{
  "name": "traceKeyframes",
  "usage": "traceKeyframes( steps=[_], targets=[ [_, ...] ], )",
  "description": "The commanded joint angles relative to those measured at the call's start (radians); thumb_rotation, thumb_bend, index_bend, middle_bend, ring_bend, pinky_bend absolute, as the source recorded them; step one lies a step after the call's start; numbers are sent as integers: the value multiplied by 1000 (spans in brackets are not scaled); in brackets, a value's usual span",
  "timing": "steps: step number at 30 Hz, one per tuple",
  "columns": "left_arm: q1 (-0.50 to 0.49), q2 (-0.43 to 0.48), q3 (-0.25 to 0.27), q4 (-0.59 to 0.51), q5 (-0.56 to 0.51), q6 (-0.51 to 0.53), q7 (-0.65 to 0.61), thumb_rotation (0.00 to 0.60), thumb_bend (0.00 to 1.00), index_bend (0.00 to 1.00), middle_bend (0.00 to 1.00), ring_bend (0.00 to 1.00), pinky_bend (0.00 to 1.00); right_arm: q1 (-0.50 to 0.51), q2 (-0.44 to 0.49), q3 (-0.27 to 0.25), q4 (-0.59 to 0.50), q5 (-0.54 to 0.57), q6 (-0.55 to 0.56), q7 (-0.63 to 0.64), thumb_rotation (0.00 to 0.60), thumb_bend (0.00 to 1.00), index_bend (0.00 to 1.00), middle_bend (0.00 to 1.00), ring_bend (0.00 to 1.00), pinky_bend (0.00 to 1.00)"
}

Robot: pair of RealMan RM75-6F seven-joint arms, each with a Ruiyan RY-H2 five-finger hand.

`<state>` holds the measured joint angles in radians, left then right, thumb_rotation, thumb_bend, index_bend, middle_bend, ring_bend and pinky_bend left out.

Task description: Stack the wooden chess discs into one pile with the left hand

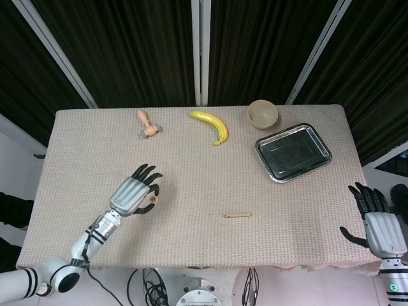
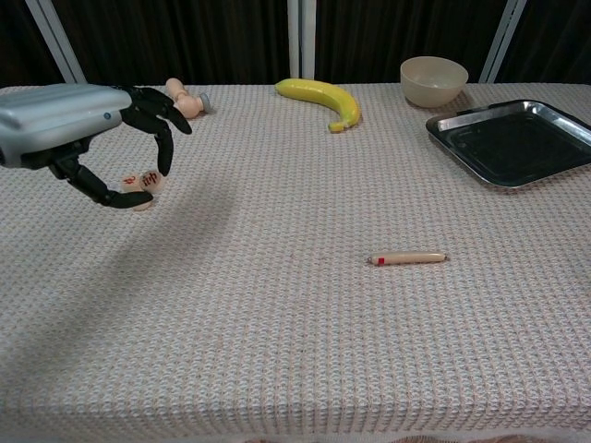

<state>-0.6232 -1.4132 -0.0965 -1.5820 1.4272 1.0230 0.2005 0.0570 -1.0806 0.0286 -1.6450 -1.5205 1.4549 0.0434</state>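
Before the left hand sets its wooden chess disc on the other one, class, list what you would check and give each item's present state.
1. Left hand pinches a chess disc between thumb and finger: ok.
2. Held disc is lifted off the tablecloth: ok.
3. Second disc shows beside the held one: ok.
4. Held disc centred over second disc: cannot tell.
5. Right hand open, at the table's edge, out of the way: ok.
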Motion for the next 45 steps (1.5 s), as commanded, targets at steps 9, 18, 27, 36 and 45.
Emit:
traceKeyframes(
  steps=[9,18,27,36,45],
  targets=[
    [-54,-30,-46,176,-139,-136,-122,600,285,480,165,0,0,1,-1,3,1,7,-3,-1,600,139,0,0,0,0],
    [-61,-47,-39,238,-164,-167,-158,600,284,473,165,0,0,3,-4,4,4,8,-4,-3,600,139,0,0,0,0],
    [-63,-46,-31,243,-162,-166,-166,600,284,470,165,0,0,4,-6,3,4,10,-8,-8,600,139,0,0,0,0],
    [-64,-56,-24,260,-166,-170,-173,600,285,450,165,0,0,5,-8,6,6,16,-10,-9,600,139,0,0,0,0],
    [-62,-44,-21,250,-154,-158,-184,600,285,427,165,0,0,5,-11,7,10,14,-5,-8,600,139,0,0,0,0]
  ],
)
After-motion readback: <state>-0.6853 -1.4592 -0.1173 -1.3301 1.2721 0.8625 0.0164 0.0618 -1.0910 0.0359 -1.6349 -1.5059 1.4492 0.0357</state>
